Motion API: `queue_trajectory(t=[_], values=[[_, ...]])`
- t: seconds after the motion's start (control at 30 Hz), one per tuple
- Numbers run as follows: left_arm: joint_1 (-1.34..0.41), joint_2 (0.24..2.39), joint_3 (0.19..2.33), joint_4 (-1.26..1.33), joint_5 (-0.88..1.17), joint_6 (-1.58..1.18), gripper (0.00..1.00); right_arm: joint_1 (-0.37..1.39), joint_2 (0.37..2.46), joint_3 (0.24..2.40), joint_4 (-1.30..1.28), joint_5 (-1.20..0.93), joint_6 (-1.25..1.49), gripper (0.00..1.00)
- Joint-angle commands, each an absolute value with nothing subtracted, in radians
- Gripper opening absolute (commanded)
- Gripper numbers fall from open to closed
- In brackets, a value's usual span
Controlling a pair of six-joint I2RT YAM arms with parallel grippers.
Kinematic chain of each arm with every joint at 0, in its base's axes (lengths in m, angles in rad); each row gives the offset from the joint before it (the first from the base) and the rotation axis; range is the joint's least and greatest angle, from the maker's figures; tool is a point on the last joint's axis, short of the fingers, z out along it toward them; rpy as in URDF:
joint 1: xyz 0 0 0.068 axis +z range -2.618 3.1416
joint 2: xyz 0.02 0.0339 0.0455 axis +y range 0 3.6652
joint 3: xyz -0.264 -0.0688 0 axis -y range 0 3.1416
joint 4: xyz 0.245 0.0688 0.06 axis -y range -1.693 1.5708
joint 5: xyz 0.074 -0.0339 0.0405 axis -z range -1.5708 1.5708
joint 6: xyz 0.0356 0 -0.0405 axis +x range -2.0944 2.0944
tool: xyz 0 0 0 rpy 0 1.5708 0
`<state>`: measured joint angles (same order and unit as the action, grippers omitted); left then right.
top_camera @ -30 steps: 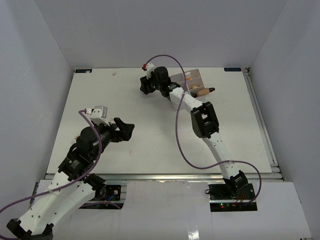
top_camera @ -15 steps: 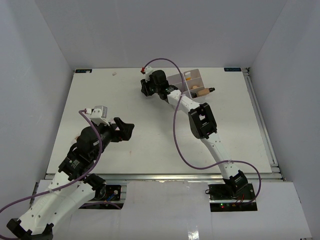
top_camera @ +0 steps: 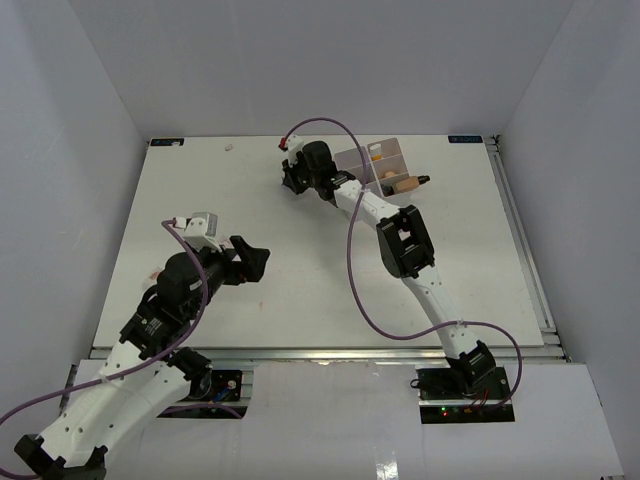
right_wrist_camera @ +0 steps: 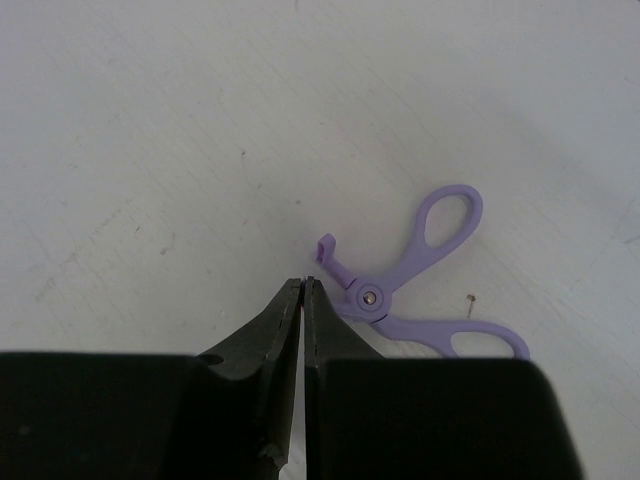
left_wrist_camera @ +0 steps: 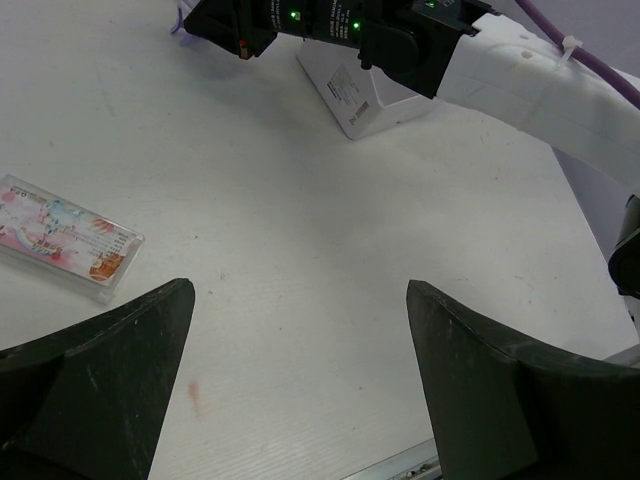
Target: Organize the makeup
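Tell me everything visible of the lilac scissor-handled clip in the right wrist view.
The lilac clip looks like smooth plastic: two looped finger handles, one reaching up-right, one lying toward the lower right, crossing at a small metal-looking pivot, with a short square-ended tab sticking out upper left. It lies flat on the white table. The right gripper is shut just left of the pivot, nothing visible between its tips; one finger hides the clip's near edge, so contact cannot be judged.
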<state>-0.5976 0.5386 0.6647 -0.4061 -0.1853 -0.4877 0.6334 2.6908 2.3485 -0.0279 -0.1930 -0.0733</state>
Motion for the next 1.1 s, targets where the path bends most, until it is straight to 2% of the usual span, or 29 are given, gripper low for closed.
queue_trajectory(t=[0.0, 0.1, 0.3, 0.53, 0.63, 0.9, 1.0, 1.07], values=[[-0.594, 0.570, 0.666, -0.365, -0.154, -0.483, 0.98, 0.635, 2.507, 2.261, -0.043, -0.324, -0.098, 0.08], [-0.594, 0.589, 0.676, -0.338, -0.127, -0.487, 0.98, 0.626, 2.398, 2.136, -0.052, -0.466, -0.108, 0.08], [-0.594, 0.636, 0.673, -0.256, -0.082, -0.556, 0.98, 0.619, 2.101, 1.752, -0.054, -0.714, -0.213, 0.08], [-0.591, 0.683, 0.626, -0.169, -0.042, -0.766, 0.96, 0.617, 1.722, 1.313, -0.096, -0.814, -0.393, 0.08], [-0.589, 0.718, 0.603, -0.117, -0.013, -0.823, 0.94, 0.617, 1.565, 1.187, -0.147, -0.814, -0.492, 0.08], [-0.588, 1.074, 0.642, 0.238, 0.313, -0.992, 0.87, 0.615, 1.223, 0.948, -0.245, -0.662, -0.625, 0.08], [-0.589, 1.192, 0.663, 0.342, 0.410, -1.050, 0.79, 0.616, 1.155, 0.901, -0.248, -0.626, -0.632, 0.08], [-0.590, 1.257, 0.685, 0.383, 0.459, -1.076, 0.76, 0.614, 1.119, 0.872, -0.249, -0.607, -0.632, 0.08]])
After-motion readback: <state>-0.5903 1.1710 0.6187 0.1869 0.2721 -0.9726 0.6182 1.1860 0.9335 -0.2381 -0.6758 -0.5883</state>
